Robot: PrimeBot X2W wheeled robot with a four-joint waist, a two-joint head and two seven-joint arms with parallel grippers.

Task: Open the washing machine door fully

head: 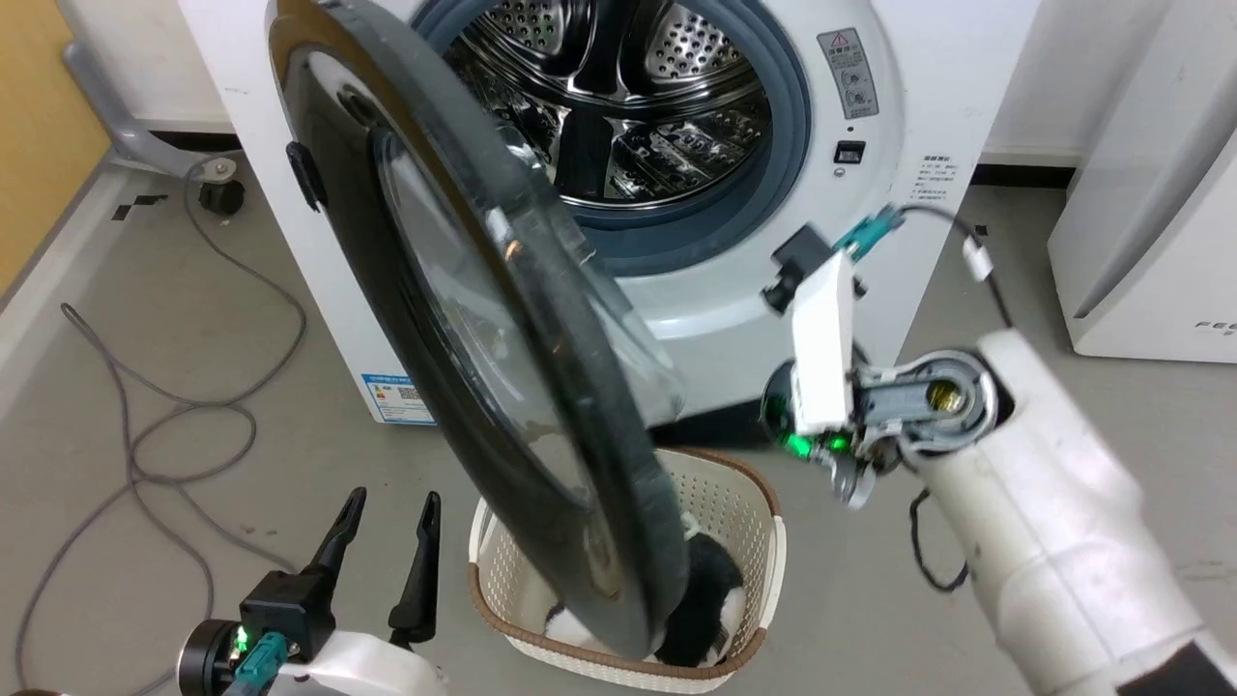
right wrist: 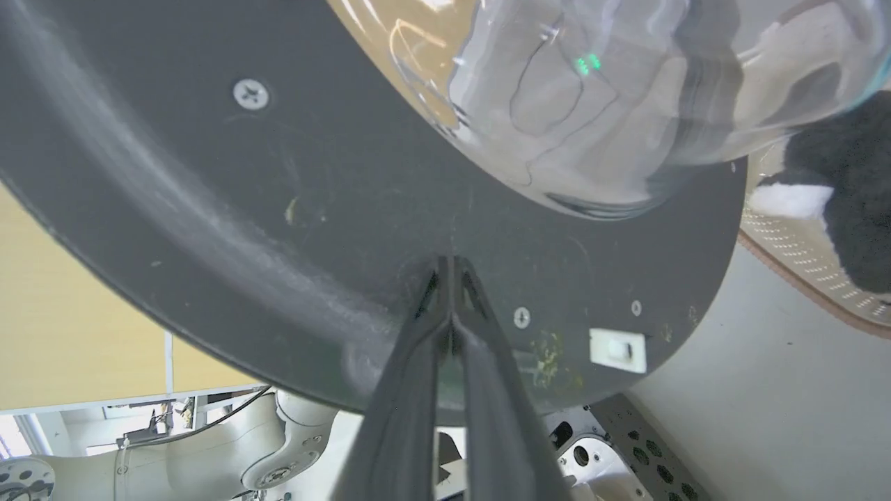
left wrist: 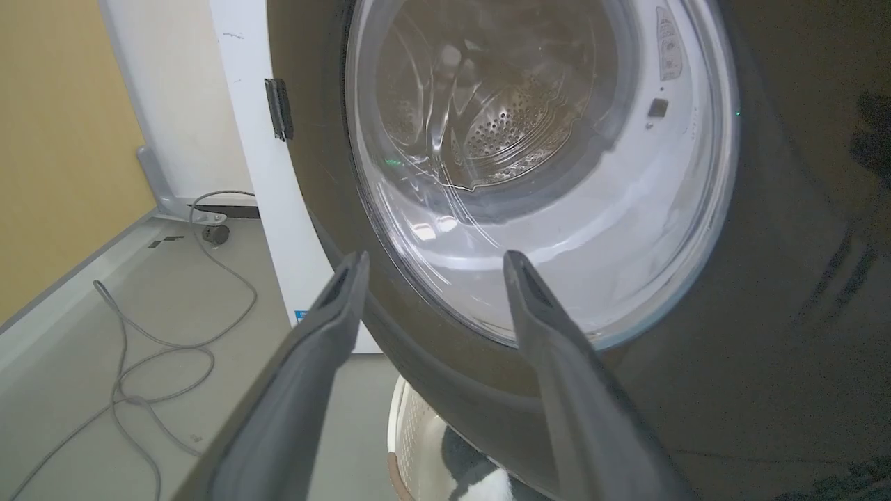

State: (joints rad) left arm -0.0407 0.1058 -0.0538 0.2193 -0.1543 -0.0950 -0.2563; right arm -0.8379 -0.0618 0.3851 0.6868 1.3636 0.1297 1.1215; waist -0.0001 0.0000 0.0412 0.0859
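I'm seeing the washing machine door [head: 464, 319] standing about half open. It is hanging from the left edge of the washing machine [head: 918, 126], with its free edge pointing out toward me and down over a white basket [head: 744, 503] on the floor [head: 850, 599] before the machine's lower edge.

The right gripper [right wrist: 452, 261] is working with its two fingers pressed together, pinching nothing. In the right wrist view the tips are looking as if they are touching the dull grey inner rim of the door, just below the glass bowl [right wrist: 626, 104] and near a screw [right wrist: 521, 318]. So the door is lying straight ahead of those fingers, its face running across them rather than along them.

The left gripper [head: 394, 496] is hovering with its fingers spread and empty, on the glossy outer side of the door. In the left wrist view the black face is lying close ahead of it, apart from the fingertips.

I'm judging the right arm to be the one placed for the push. To lie fully open, the door needs to swing on toward the robot's left, away from the right fingertips. Bare tips may slip along the rim as the angle is changing, and I'm minding the left gripper, which may be standing in the door's path.
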